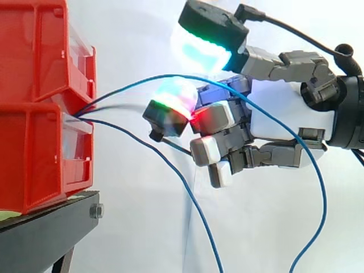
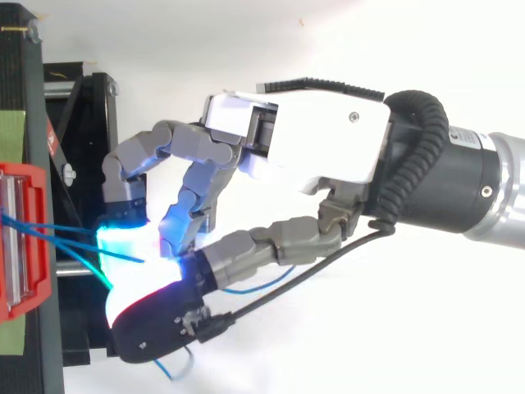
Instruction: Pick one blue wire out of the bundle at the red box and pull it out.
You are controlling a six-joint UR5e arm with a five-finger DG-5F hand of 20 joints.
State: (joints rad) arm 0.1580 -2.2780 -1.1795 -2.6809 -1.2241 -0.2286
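White curtain (image 1: 136,34) behind, fingers (image 1: 219,118) pinch a blue wire (image 1: 131,84) beside the red box (image 1: 34,153)

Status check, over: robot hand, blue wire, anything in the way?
Robot hand shut on one blue wire, close to the red box. Wire not yet pulled out, end in the box. Second blue wire hangs beneath the fingers, could snag.

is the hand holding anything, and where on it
The hand seems to pinch a blue wire between its fingertips, just out from the red box.
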